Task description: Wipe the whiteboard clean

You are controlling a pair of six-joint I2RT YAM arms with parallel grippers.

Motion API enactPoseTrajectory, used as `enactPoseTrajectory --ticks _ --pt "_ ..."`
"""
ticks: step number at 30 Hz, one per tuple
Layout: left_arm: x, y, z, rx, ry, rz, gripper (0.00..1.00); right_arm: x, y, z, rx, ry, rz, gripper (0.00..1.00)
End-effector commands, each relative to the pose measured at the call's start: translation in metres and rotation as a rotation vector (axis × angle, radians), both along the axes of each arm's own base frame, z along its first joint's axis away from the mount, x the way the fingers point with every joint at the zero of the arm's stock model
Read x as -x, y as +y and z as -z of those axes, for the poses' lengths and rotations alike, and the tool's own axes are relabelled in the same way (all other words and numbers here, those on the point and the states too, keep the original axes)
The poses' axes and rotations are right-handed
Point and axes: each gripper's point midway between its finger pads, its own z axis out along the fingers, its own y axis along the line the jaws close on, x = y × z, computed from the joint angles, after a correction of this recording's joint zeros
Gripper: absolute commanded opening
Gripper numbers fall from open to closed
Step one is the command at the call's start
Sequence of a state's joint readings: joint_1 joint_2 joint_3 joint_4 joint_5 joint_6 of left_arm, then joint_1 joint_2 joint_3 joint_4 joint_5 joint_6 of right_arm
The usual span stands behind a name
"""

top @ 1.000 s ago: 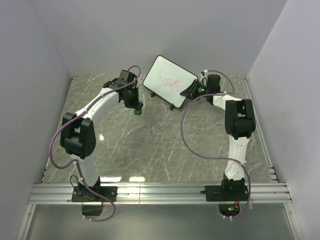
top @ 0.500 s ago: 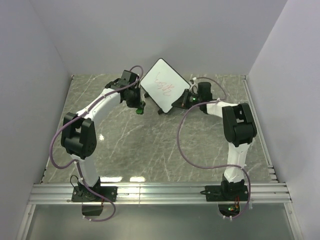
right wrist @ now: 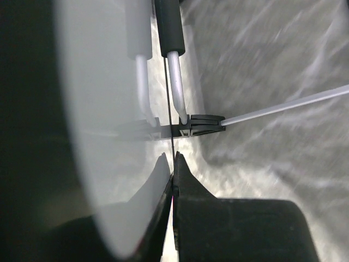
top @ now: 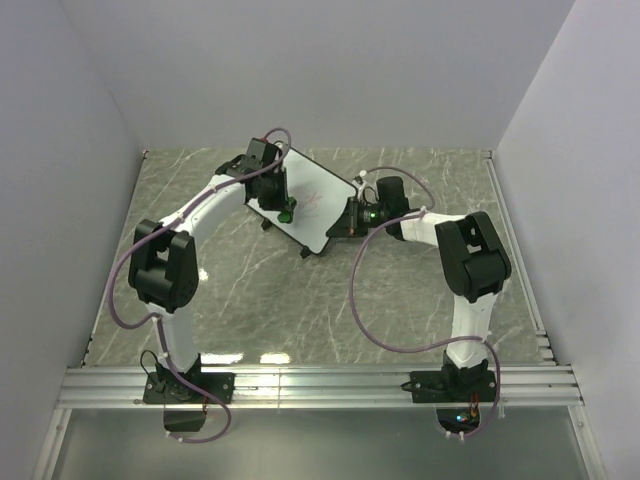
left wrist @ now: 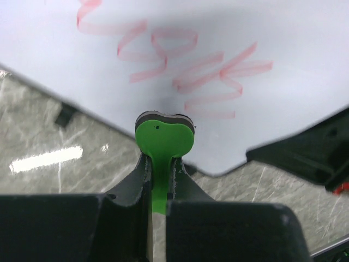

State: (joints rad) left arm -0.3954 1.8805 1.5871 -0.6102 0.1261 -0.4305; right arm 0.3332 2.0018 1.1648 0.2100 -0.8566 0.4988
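- The whiteboard (top: 325,215) sat slantwise over the grey marble bench (top: 400,290), between the two grippers, with red scribbles (left wrist: 180,71) on its face.
- The left gripper (left wrist: 161,164) was at the whiteboard's left side, jaws clamped on a green eraser (left wrist: 163,139) whose head lay at the board's edge, just below the scribbles.
- The right gripper (right wrist: 172,164) was at the whiteboard's right side, jaws pinched together on its thin frame.

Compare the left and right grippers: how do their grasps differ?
The left gripper pinches the small green eraser; the right gripper clamps the whiteboard by its thin edge. The left gripper is over the face near the red scribbles; the right gripper sits at the rim. Both are shut.
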Motion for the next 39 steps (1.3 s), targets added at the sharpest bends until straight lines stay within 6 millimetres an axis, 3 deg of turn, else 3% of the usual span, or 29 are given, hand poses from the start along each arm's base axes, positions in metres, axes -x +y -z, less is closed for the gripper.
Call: enactPoseTrajectory --ticks 1,5,10,13,17,20,23,26,27,31,34,36,39 --pt "-0.023 -0.022 -0.026 0.068 -0.093 0.045 0.0 0.063 -0.001 0.012 0.006 0.199 -0.119 0.0" --pt "-0.016 -0.04 -0.021 0.078 -0.117 0.109 0.0 0.069 0.001 0.011 0.02 0.221 -0.156 0.0" --pt "-0.012 -0.066 0.006 0.135 -0.092 0.176 0.0 0.072 0.003 0.005 0.029 0.235 -0.172 0.0" --pt "-0.007 -0.092 0.019 0.172 -0.076 0.223 0.0 0.073 0.006 0.0 0.017 0.259 -0.179 0.0" --pt "-0.009 -0.103 0.03 0.154 -0.09 0.206 0.0 0.079 0.007 0.001 0.034 0.297 -0.192 0.0" --pt "-0.017 -0.092 0.04 0.102 -0.108 0.153 0.0 0.085 0.003 0.002 0.046 0.313 -0.193 0.0" --pt "-0.03 -0.066 0.052 0.063 -0.106 0.07 0.0 0.09 0.0 0.003 0.064 0.319 -0.195 0.0" --pt "-0.047 -0.02 0.065 0.05 -0.086 -0.035 0.0 0.089 -0.001 0.0 0.074 0.312 -0.194 0.0" --pt "-0.054 0.003 0.074 0.034 -0.072 -0.081 0.0 0.088 0.0 -0.001 0.074 0.311 -0.195 0.0" --pt "-0.066 0.043 0.087 0.009 -0.058 -0.152 0.0 0.084 0.001 -0.004 0.075 0.301 -0.197 0.0" --pt "-0.072 0.051 0.088 0.001 -0.058 -0.165 0.0 0.081 0.002 -0.007 0.078 0.295 -0.199 0.0" --pt "-0.069 0.046 0.086 0.024 -0.056 -0.148 0.0 0.079 0.002 -0.006 0.088 0.296 -0.196 0.0" --pt "-0.052 0.019 0.076 0.042 -0.069 -0.08 0.0 0.073 0.004 -0.007 0.094 0.291 -0.192 0.0"
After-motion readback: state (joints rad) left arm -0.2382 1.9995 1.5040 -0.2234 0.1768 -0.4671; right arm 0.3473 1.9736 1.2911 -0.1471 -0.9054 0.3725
